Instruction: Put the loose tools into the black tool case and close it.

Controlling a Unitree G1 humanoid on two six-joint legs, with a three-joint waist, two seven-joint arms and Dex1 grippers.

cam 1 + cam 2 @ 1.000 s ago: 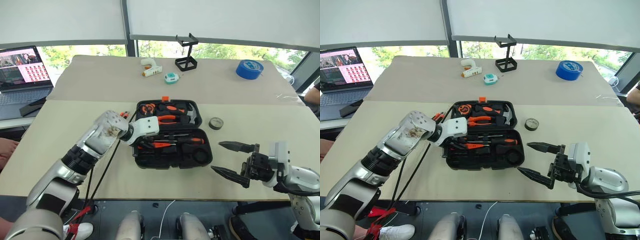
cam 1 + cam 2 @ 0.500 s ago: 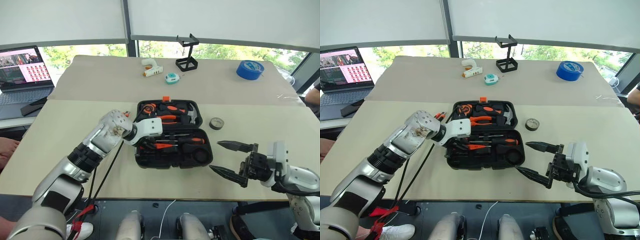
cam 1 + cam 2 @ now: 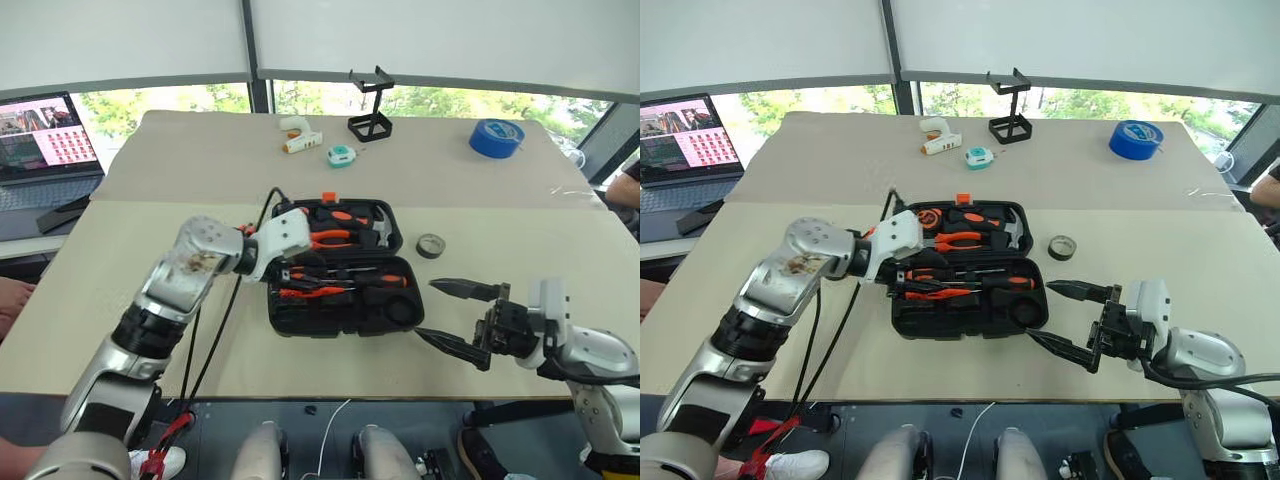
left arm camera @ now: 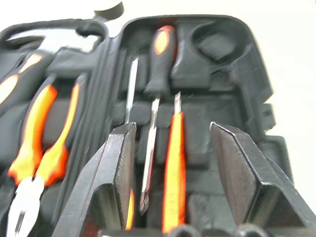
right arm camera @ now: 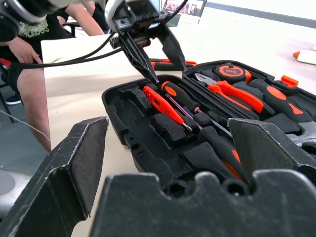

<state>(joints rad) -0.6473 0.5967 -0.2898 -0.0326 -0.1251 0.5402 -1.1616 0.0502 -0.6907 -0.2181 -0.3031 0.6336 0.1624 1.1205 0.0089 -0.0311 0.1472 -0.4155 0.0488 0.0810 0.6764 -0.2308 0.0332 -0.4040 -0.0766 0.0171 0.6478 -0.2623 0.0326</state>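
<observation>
The left gripper point(image 5: 153, 52) hangs empty with fingers parted over the open case point(image 3: 345, 310), screwdrivers point(image 3: 340, 283) already slotted, while the small tape roll point(image 3: 431, 245) waits outside and the right gripper point(image 3: 462, 318) gapes wide, empty.

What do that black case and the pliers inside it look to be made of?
The case looks like moulded hard plastic with a matt finish: its slots are shaped to fit each piece. The pliers seem to be bright bare metal at the nose, with smooth orange grips, probably plastic or rubber.
</observation>
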